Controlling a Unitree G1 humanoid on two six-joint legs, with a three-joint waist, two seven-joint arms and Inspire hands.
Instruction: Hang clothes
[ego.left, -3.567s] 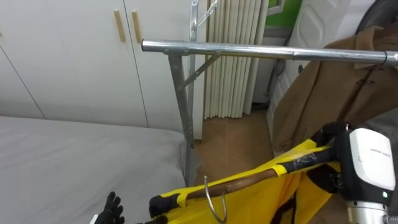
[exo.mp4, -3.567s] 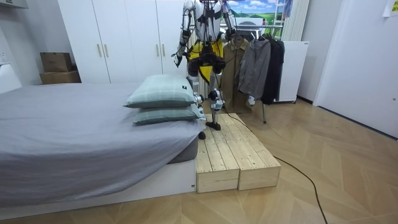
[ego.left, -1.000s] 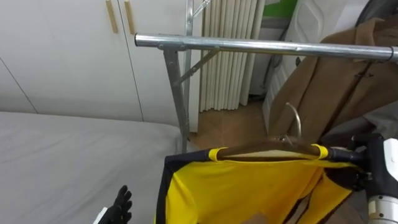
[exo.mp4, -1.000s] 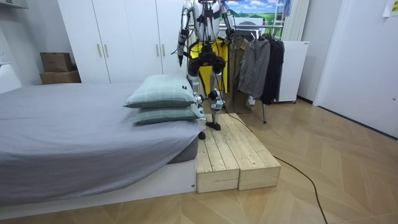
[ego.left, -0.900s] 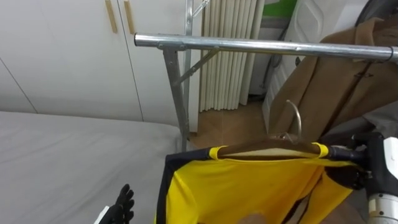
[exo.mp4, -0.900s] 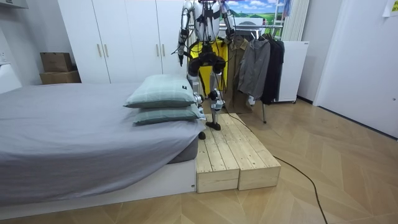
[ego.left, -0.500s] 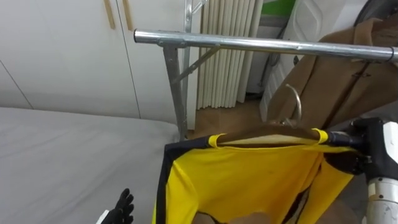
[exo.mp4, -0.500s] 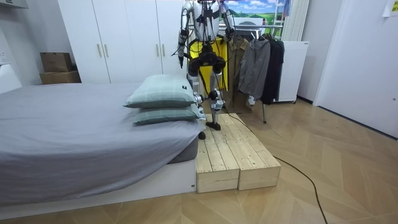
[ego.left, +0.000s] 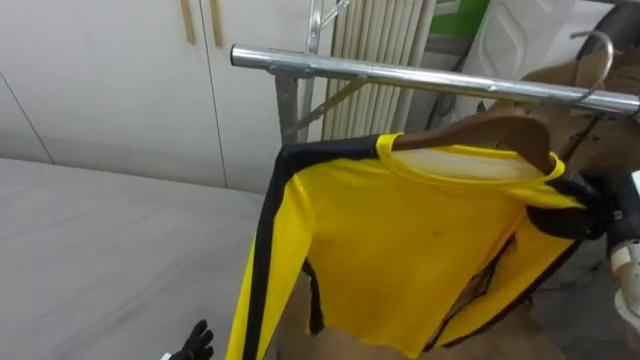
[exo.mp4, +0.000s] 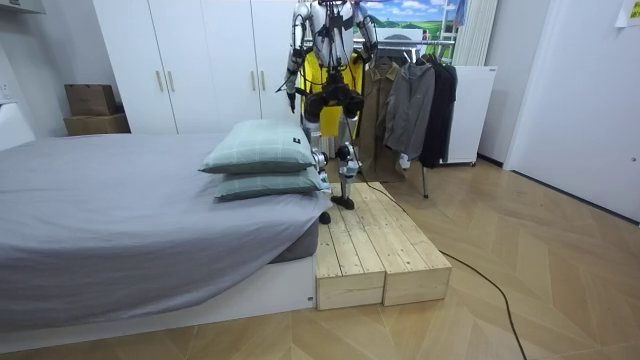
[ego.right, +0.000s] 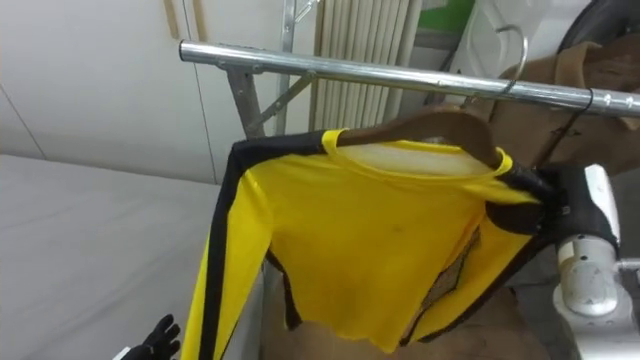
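Observation:
A yellow shirt (ego.right: 380, 240) with black trim hangs on a wooden hanger (ego.right: 440, 125). My right hand (ego.right: 545, 195) is shut on the hanger's right end and holds it up at the metal clothes rail (ego.right: 330, 68). The hanger's metal hook (ego.right: 515, 45) rises above the rail; whether it rests on the rail I cannot tell. My left hand (ego.left: 193, 343) shows low at the bottom edge, fingers relaxed, holding nothing. In the room view I stand on a wooden platform (exo.mp4: 380, 250) facing the rack, with the shirt (exo.mp4: 318, 72) in front of my chest.
A brown coat (ego.right: 605, 85) hangs on the rail's right part. The rack's upright and brace (ego.left: 290, 110) stand at the rail's left end. A grey bed (ego.left: 100, 240) lies at my left, white wardrobes (ego.left: 100, 70) behind it. Dark clothes (exo.mp4: 420, 100) hang further along the rack.
My right hand has turned and swung the hanger and shirt to the rail, and the hook now stands above the rail. My left hand has sunk slightly.

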